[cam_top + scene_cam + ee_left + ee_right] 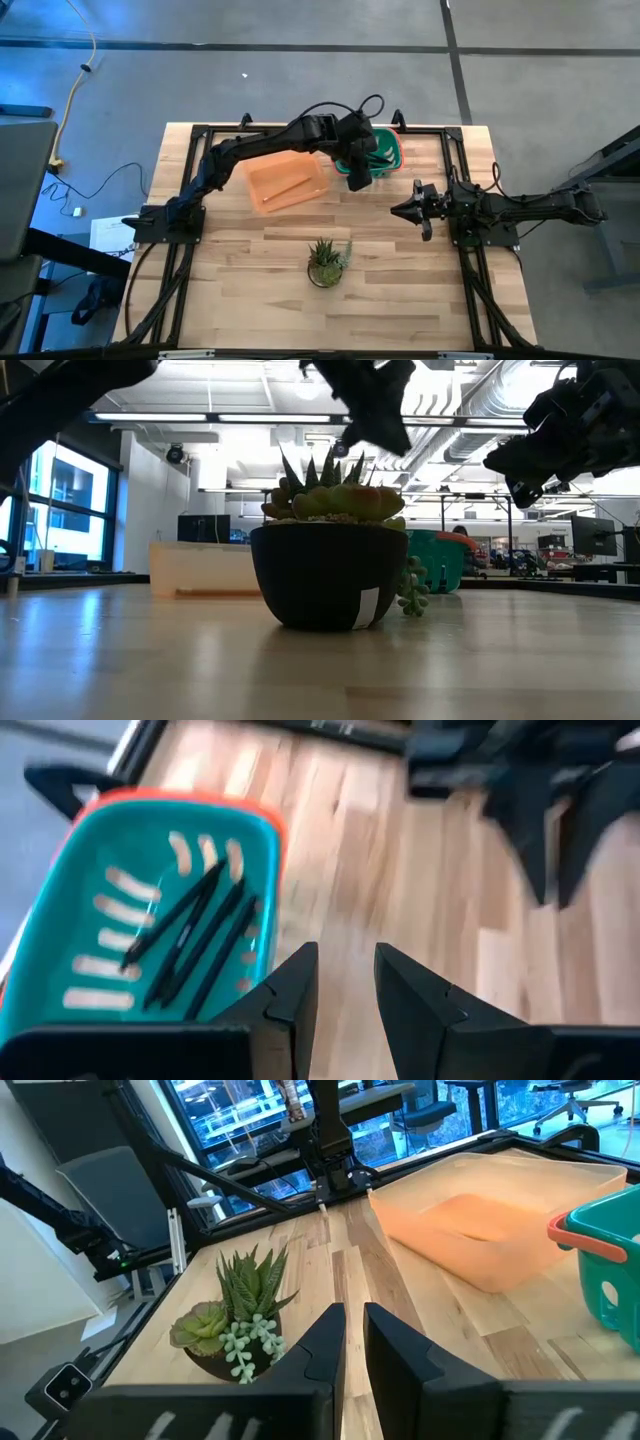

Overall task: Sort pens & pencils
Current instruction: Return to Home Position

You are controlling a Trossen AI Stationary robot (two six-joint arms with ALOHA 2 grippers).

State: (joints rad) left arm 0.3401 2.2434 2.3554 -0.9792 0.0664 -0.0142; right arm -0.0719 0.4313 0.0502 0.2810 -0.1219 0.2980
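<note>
Though basket half-hidden — pens inside

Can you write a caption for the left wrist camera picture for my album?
Left gripper hangs open and empty above the wooden table, by the green basket holding the black pens.

A pale wooden table with a black frame fixed along its sides. Toward the far edge an orange tray sits flat, with a green basket just beside it. A small potted plant stands alone nearer the middle.
</note>
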